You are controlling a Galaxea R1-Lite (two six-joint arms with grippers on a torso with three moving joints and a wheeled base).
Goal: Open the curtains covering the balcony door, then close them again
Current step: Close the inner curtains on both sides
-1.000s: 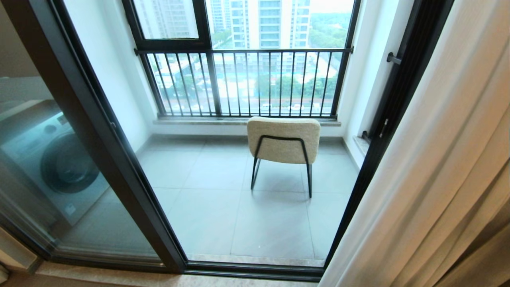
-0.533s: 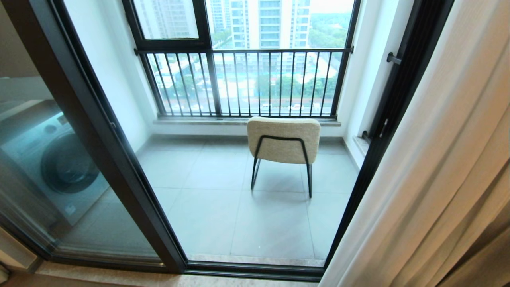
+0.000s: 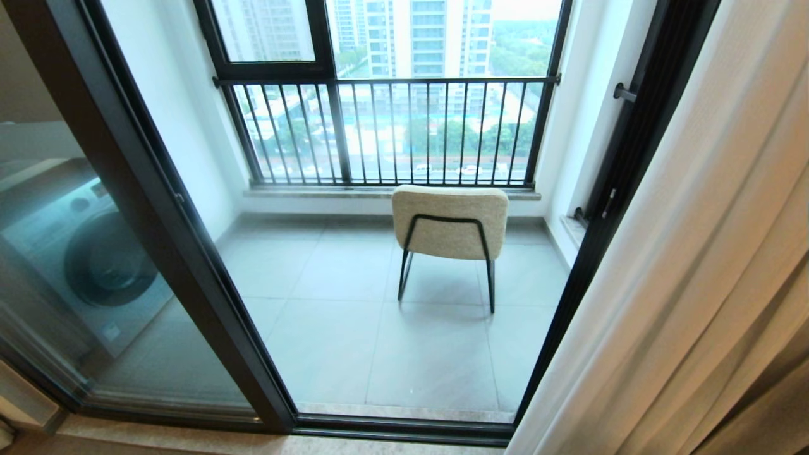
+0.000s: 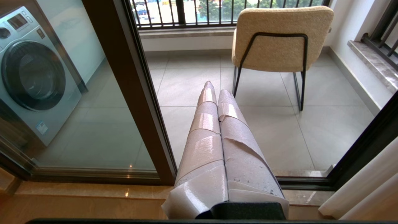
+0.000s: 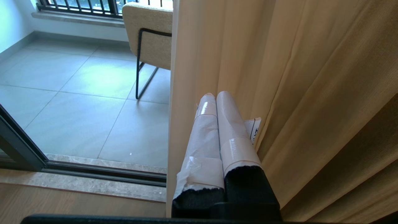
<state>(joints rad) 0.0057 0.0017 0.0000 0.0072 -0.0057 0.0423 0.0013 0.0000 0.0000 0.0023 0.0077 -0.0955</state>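
The right gripper (image 5: 214, 95) has its two tape-wrapped fingers (image 5: 231, 130) pressed together with nothing between them, their tips right up against the gathered curtains (image 5: 279, 77); whether they actually touch the fabric cannot be told. A small white tag (image 5: 254, 128) shows on the cloth just beside the fingers. The left gripper (image 4: 216, 88) also has its two taped fingers squeezed flat against each other, holding nothing, and it points out over the sill toward the balcony floor, apart from any cloth. In the head view neither arm shows. There the curtains (image 3: 682, 265) hang bunched in long folds at the right edge, pulled clear of the glass, with a darker, thicker drape (image 3: 774, 404) at the far lower right. The balcony door (image 3: 152, 208) stands uncovered: one glass pane at the left in a dark frame, its slanting dark edge post beside an open doorway on the right. Behind the pane is one washing machine (image 3: 95, 253). Out on the grey tiled floor (image 3: 354, 341) stands one beige chair (image 3: 450, 221) with thin black legs, its back toward the room, just before the one black-barred railing (image 3: 385, 129).
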